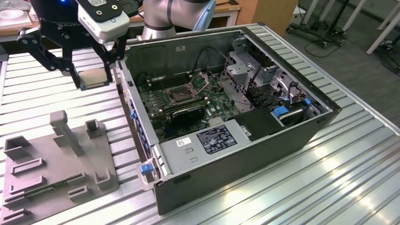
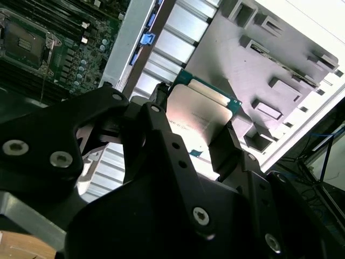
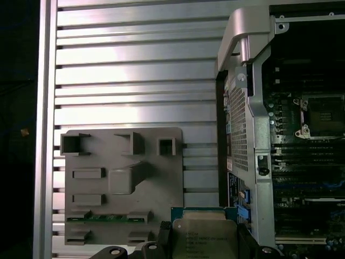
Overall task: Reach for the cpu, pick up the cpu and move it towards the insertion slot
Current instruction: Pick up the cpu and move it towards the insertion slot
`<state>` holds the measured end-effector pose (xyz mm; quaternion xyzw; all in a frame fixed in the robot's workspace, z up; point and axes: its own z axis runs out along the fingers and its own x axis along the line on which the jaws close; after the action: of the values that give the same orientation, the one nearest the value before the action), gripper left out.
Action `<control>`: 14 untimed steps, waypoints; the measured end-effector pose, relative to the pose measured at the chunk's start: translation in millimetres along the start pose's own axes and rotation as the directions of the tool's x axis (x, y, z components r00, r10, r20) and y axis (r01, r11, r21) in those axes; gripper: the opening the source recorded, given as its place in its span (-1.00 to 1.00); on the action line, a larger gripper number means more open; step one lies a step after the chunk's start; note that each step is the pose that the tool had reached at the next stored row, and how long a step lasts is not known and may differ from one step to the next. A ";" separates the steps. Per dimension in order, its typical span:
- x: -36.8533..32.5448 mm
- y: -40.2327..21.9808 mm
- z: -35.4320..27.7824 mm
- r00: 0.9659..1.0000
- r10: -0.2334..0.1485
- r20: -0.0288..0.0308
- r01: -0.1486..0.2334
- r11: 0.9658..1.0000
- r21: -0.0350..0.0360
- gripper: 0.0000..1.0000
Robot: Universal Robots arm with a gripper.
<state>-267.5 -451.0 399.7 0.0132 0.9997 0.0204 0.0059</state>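
The cpu, a small flat square chip with a silvery-beige top, hangs above the ribbed metal table with my gripper shut on its two opposite edges. It is held just off the open computer case's wall, on the exterior view's left. Both wrist views show the cpu clamped between the black fingers. The insertion slot, a silver-framed square socket on the green board, lies inside the case, apart from the chip, and appears in both wrist views.
A grey plastic tray with rectangular recesses and upright posts lies on the table below the chip. The open computer case has raised walls, drive cages and cables around the board. The ribbed table extends around both.
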 end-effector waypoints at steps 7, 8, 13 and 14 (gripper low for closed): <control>-3.6 0.1 0.1 1.000 0.000 0.000 0.000 1.000 0.000 0.09; -4.0 0.1 0.1 1.000 0.000 0.000 0.000 1.000 0.000 0.09; -5.7 0.1 0.1 1.000 0.000 0.000 0.000 1.000 0.000 0.09; -6.1 0.2 0.1 1.000 0.000 0.000 0.000 1.000 0.000 0.09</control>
<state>-261.5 -451.0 399.7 0.0132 0.9997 0.0204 0.0059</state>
